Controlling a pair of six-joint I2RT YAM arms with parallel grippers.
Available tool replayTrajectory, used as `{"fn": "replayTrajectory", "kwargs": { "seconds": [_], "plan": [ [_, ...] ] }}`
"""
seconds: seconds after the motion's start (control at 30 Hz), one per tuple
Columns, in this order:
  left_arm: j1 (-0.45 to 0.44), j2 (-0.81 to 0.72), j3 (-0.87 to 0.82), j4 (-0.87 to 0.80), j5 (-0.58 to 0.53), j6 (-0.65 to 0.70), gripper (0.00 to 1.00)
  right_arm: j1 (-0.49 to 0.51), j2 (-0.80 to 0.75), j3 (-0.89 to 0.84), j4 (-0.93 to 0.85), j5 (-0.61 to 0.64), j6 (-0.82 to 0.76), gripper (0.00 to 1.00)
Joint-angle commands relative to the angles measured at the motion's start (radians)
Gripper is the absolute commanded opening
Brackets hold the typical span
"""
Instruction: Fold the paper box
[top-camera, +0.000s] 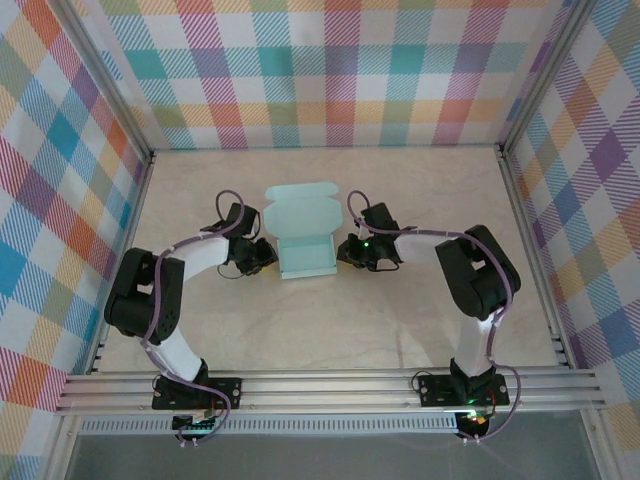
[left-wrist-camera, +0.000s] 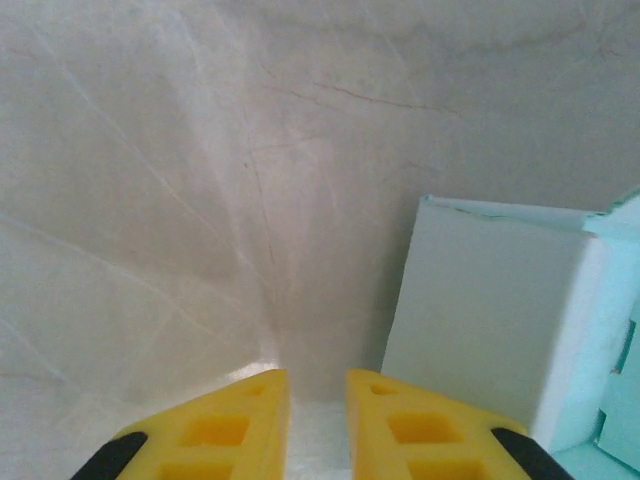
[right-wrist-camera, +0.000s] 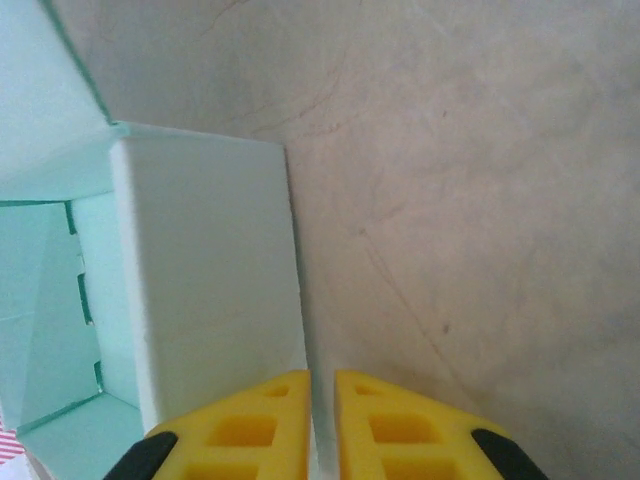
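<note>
The paper box (top-camera: 305, 238), of thin matte mint card with crisp creases, is seen half-formed at the middle of the pale, marble-veined bench (top-camera: 400, 330), its side walls raised and a wider flap laid toward 12 o'clock. The bench is enclosed by plaid-patterned walls (top-camera: 300, 70). The left fingers (left-wrist-camera: 250, 425), yellow with square recesses, are set narrow and empty at the box's 9 o'clock. The right fingers (right-wrist-camera: 270, 415), almost together, are placed at 3 o'clock, just beside its wall. Both arms are bent inward, elbows out.
</note>
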Motion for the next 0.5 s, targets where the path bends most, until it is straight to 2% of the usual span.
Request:
{"fn": "replayTrajectory", "kwargs": {
  "seconds": [0.0,0.47],
  "plan": [
    [-0.034,-0.053,-0.035,-0.022,0.044,-0.002,0.22,0.025,-0.065,-0.035,0.038,-0.025,0.017,0.15],
    [-0.091,-0.15,-0.208,-0.011,0.006,-0.051,0.24,0.069,-0.212,-0.238,0.08,0.02,0.069,0.16]
  ]
}}
